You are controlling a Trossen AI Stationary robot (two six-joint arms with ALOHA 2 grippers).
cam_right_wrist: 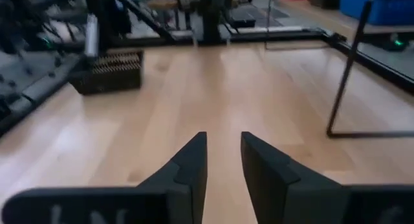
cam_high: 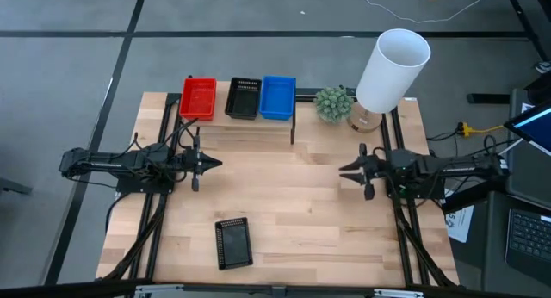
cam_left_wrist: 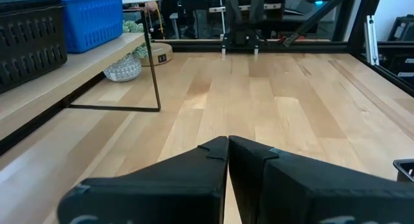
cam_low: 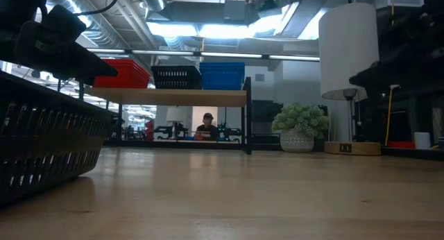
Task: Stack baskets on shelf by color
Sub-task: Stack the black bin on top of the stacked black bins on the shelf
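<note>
Baskets sit on your shelf (cam_high: 250,126). Your left gripper (cam_high: 215,163) hangs level over the table (cam_high: 293,203), fingers together. Your right gripper (cam_high: 344,170) faces it, fingers slightly apart, holding nothing.

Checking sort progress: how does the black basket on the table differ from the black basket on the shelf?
Place: the black basket on the table sits alone near the front edge, between the arms; the black basket on the shelf stands on the shelf, between the red basket and the blue basket. Pose: the table one lies slightly skewed; the shelf one is square to the plank. Both are dark mesh trays of like size, neither gripped.
</note>
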